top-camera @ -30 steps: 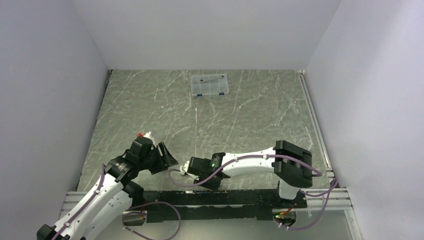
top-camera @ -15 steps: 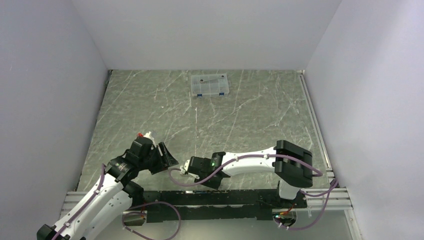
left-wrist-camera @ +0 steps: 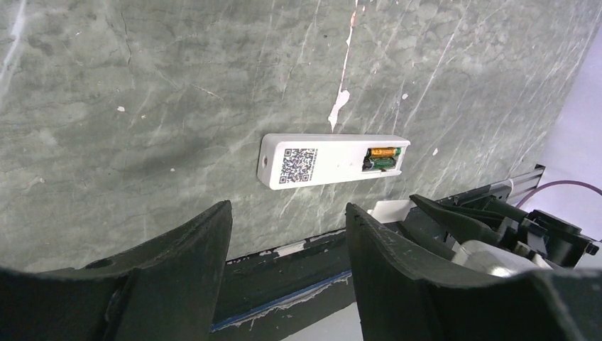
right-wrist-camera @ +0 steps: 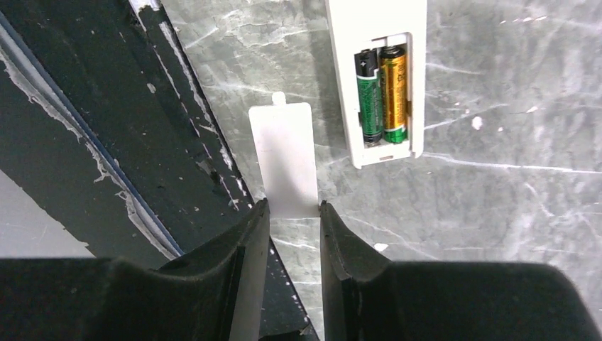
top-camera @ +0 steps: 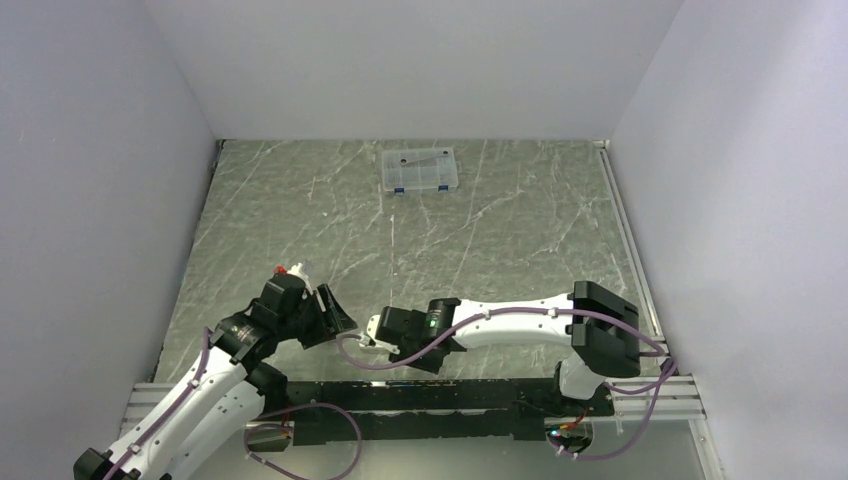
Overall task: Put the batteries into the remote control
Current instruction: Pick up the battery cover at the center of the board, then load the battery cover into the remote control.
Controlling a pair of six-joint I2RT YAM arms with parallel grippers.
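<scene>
The white remote control lies face down on the marble table, its battery compartment open. Two batteries sit side by side inside it, one dark green-black and one copper-orange. My right gripper is shut on the near end of the small flat white cover piece, which lies just left of the compartment. In the left wrist view the remote shows a QR label, with the batteries at its right end. My left gripper is open and empty, apart from the remote on its near side.
A clear plastic compartment box with blue latches stands at the far middle of the table. A black rail runs along the near edge, right beside the cover. Both grippers are close together at the near left.
The right arm has risen a little and its gripper has shifted slightly farther. The left arm has barely moved.
</scene>
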